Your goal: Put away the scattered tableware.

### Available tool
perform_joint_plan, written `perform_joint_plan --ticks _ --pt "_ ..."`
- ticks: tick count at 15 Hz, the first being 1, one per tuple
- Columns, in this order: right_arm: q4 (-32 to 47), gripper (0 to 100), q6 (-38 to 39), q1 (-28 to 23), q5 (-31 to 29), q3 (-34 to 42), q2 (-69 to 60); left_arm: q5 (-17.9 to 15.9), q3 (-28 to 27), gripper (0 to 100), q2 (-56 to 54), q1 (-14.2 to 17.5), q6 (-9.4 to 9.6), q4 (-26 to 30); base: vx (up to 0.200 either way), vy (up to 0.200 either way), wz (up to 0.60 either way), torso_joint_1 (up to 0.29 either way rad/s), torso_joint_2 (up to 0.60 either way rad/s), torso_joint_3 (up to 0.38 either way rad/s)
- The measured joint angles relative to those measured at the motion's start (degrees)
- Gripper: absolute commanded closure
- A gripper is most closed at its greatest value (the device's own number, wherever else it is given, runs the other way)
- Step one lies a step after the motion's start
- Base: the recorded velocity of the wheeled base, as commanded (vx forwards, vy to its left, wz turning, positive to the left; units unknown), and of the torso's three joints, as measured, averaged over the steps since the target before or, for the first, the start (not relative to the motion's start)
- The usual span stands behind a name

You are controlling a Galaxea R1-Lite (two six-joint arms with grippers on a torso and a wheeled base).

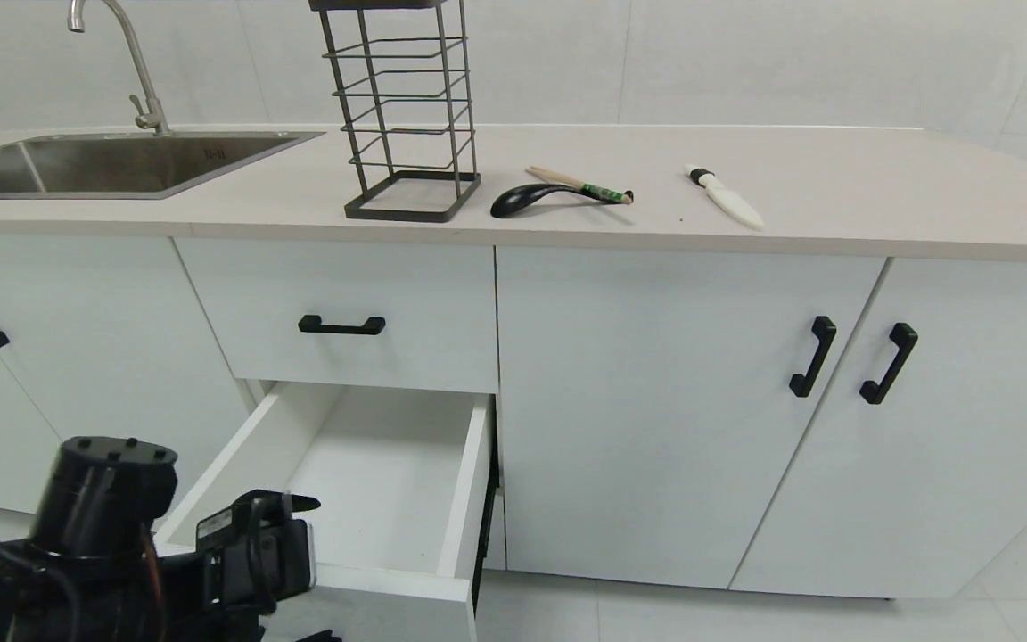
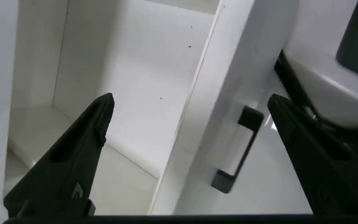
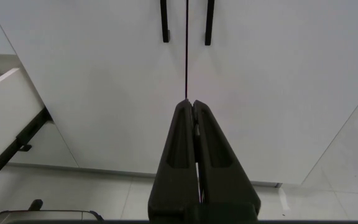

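A black spoon [image 1: 531, 197] lies on the pale desk [image 1: 879, 169], its bowl turned toward a tall black wire rack [image 1: 406, 107] just beside it. A pair of wooden chopsticks [image 1: 578, 185] rests along the spoon's handle and meets it at the far end. A white knife [image 1: 727, 198] lies apart from them, farther along the desk on the robot's right. On the other side of the rack, a steel sink [image 1: 121, 160] is set into the surface, with a curved faucet [image 1: 126, 53] behind it against the light tiled wall [image 1: 745, 53].

Below the rack, one drawer [image 1: 341, 303] is shut, and the drawer under it [image 1: 464, 499] is pulled out with a bare white floor. The left tool [image 2: 191, 99] is at this open drawer with its fingers spread wide. The top edge of the drawer front lies between them, and the black drawer handle [image 2: 238, 149] sits just below. The right tool [image 3: 192, 104] has its fingers pressed together on nothing. It points at the seam between two white cabinet doors [image 3: 260, 93], low above the tiled floor [image 1: 745, 615].
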Motion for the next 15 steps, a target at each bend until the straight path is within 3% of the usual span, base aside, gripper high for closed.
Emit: perform_joint_plan --ticks 1,3,4,5,6,7,12,15 --pt "0.0 100 0.0 0.0 0.0 0.0 0.0 -0.3 -0.6 0 -2.9 0.1 -9.56 1.1 0.0 0.0 0.0 0.0 0.0 0.0" --pt "0.0 100 0.0 0.0 0.0 0.0 0.0 -1.7 -1.9 0 -7.1 0.5 -25.51 1.7 0.0 0.0 0.0 0.0 0.0 0.0" --pt "0.0 100 0.0 0.0 0.0 0.0 0.0 -2.4 -2.5 0 -9.0 1.4 -32.17 1.8 0.0 0.0 0.0 0.0 0.0 0.0" --pt "0.0 100 0.0 0.0 0.0 0.0 0.0 -3.1 -2.9 0 -10.7 3.4 -37.1 1.7 0.0 0.0 0.0 0.0 0.0 0.0" --pt "0.0 100 0.0 0.0 0.0 0.0 0.0 -3.7 -3.0 0 -12.2 5.6 -39.69 1.0 0.0 0.0 0.0 0.0 0.0 0.0" --pt "0.0 100 0.0 0.0 0.0 0.0 0.0 -4.2 -2.5 0 -13.8 7.4 -40.35 -0.5 0.0 0.0 0.0 0.0 0.0 0.0" --pt "0.0 100 0.0 0.0 0.0 0.0 0.0 -4.5 7.5 0 -27.1 9.7 -40.52 -9.1 0.0 0.0 0.0 0.0 0.0 0.0" --pt "0.0 100 0.0 0.0 0.0 0.0 0.0 -4.4 11.9 0 -42.4 9.9 -42.18 -5.9 0.0 0.0 0.0 0.0 0.0 0.0"
